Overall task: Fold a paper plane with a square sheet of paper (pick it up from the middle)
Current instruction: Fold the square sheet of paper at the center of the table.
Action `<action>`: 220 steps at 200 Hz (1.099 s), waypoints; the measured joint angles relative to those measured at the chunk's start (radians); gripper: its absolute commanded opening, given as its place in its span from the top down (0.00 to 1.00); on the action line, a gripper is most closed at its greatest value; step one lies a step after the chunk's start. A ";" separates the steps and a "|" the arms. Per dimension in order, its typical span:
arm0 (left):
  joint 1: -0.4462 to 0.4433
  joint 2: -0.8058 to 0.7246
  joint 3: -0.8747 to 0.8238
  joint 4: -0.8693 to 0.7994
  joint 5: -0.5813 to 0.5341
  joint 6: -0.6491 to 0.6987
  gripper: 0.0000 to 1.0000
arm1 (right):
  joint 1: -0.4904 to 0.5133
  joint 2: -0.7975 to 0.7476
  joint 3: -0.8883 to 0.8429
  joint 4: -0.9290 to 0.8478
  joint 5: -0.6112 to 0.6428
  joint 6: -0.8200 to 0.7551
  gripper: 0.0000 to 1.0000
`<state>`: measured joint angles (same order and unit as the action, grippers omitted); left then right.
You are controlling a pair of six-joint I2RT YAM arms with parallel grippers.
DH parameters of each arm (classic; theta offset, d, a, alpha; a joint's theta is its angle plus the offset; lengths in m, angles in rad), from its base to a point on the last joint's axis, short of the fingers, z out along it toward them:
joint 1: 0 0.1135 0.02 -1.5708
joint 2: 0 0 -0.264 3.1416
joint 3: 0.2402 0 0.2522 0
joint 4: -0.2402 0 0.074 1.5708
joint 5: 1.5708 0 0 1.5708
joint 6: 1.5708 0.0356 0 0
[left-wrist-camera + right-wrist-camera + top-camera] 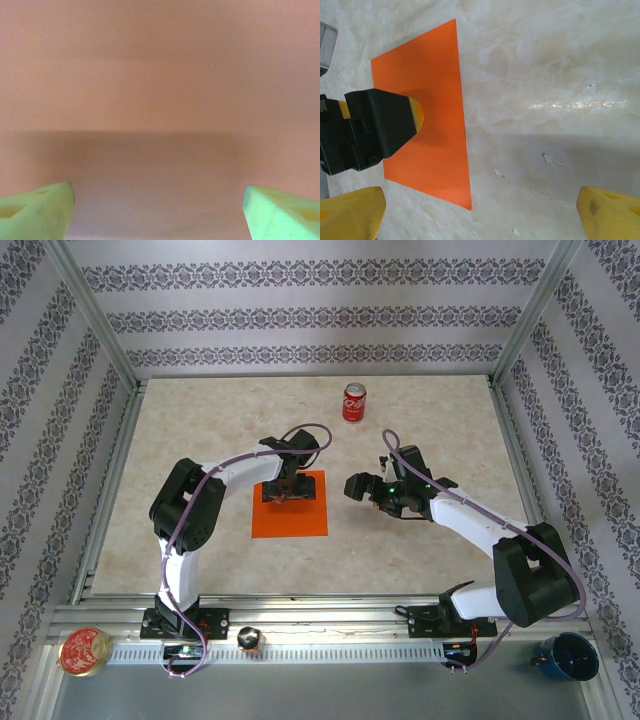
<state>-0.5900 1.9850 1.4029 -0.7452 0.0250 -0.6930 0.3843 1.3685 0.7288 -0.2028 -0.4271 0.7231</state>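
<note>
Near rail, off the desk: round gold-lidded tin (84, 652) at the left corner, dark blue cup (566, 657) at the right corner.

Middle of the pale marbled desk (190, 440): square sheet of bright orange paper (298, 520), lying flat, its edges roughly parallel to the desk edges.

The left tool (283, 494) points down over the sheet's far half. In the left wrist view its fingertips (35, 215) are spread wide, with orange paper between them. Contact with the paper: cannot tell.

The right tool (362, 487) hangs over bare desk just beside the sheet's right edge, fingers (607, 212) parted, holding nothing.

Toward the far edge: upright red soda can (354, 402), well apart from the sheet.
</note>
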 measured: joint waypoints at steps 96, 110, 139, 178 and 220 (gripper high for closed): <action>-0.018 0.029 0.001 -0.016 -0.010 -0.012 0.10 | 0.000 0.000 0.000 -0.004 0.000 0.008 0.02; -0.018 0.029 0.000 -0.014 -0.010 -0.016 0.10 | 0.000 0.000 0.000 -0.004 0.000 0.007 0.02; -0.018 0.027 -0.012 -0.002 -0.010 -0.016 0.11 | 0.000 0.000 0.000 -0.004 0.000 0.008 0.02; -0.018 0.021 -0.022 0.009 -0.014 -0.019 0.12 | 0.013 0.005 0.000 -0.003 -0.001 0.011 0.02; -0.018 0.022 -0.022 0.009 -0.018 -0.019 0.13 | 0.013 0.010 0.002 -0.003 0.000 0.011 0.02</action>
<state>-0.6079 2.0068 1.3811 -0.7364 0.0071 -0.7120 0.3977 1.3785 0.7311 -0.2062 -0.4274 0.7345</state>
